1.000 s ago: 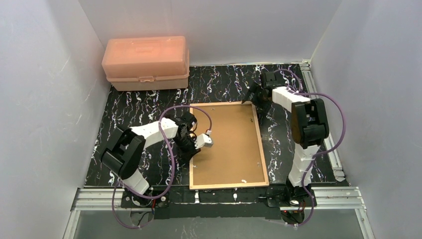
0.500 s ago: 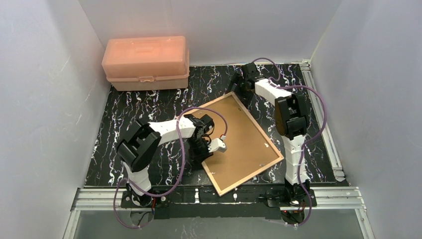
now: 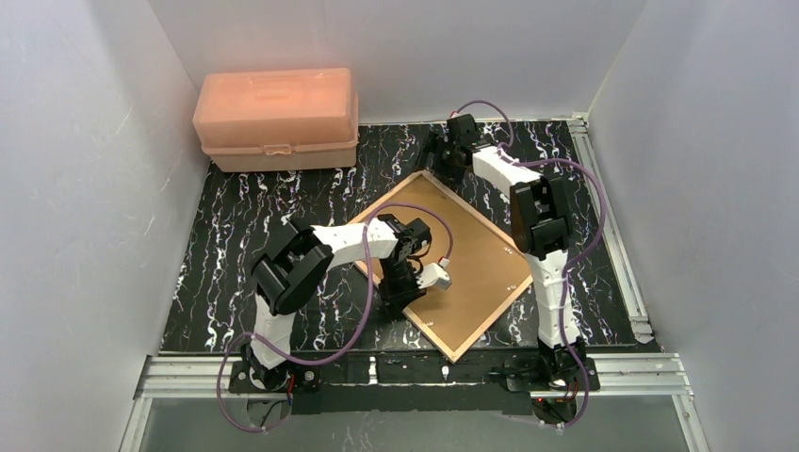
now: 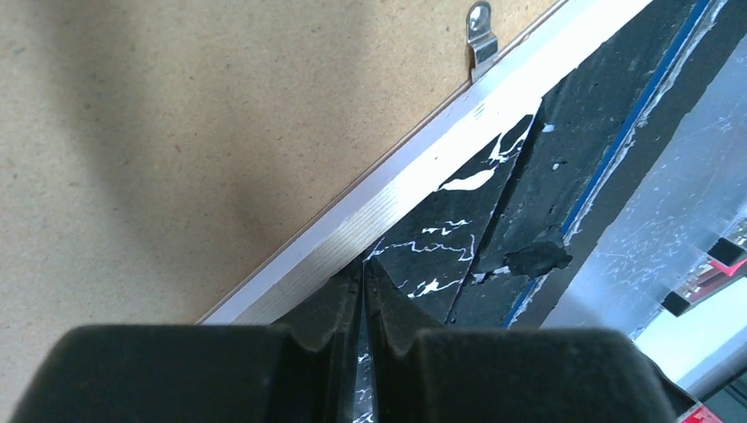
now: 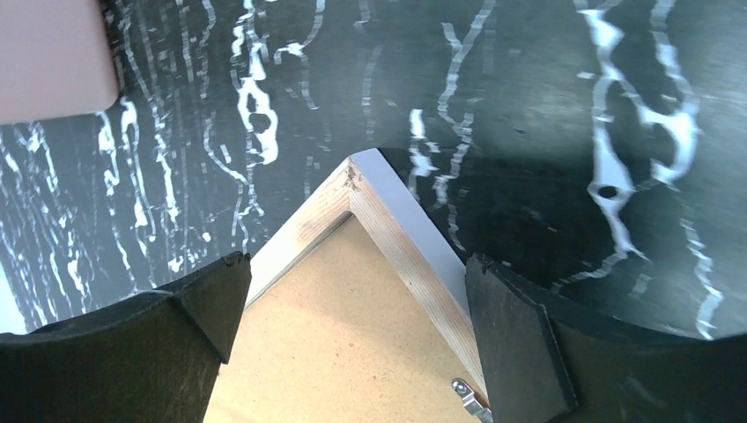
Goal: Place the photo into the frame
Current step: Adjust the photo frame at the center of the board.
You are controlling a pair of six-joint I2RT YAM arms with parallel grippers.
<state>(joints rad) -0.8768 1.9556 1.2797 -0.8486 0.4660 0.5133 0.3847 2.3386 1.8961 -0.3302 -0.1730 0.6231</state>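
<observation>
The frame (image 3: 497, 320) lies face down on the black marbled mat, turned like a diamond, tan wood back up. A brown backing board (image 3: 462, 282) fills it. My left gripper (image 3: 389, 305) is shut and empty, its tips against the frame's near-left outer edge (image 4: 388, 203), as the left wrist view (image 4: 363, 273) shows. My right gripper (image 3: 433, 162) is open and straddles the frame's far corner (image 5: 352, 176), fingers on either side in the right wrist view (image 5: 352, 264). The photo is not in view.
A pink plastic box (image 3: 276, 118) stands at the back left; its corner shows in the right wrist view (image 5: 44, 53). Metal turn clips (image 4: 480, 40) sit on the frame's back. The mat's near edge and aluminium rail (image 3: 415, 372) lie just beyond the frame's near corner.
The frame has turned counter-clockwise from square to diamond. My left gripper moved right along its near-left edge; my right gripper moved left with the far corner.
</observation>
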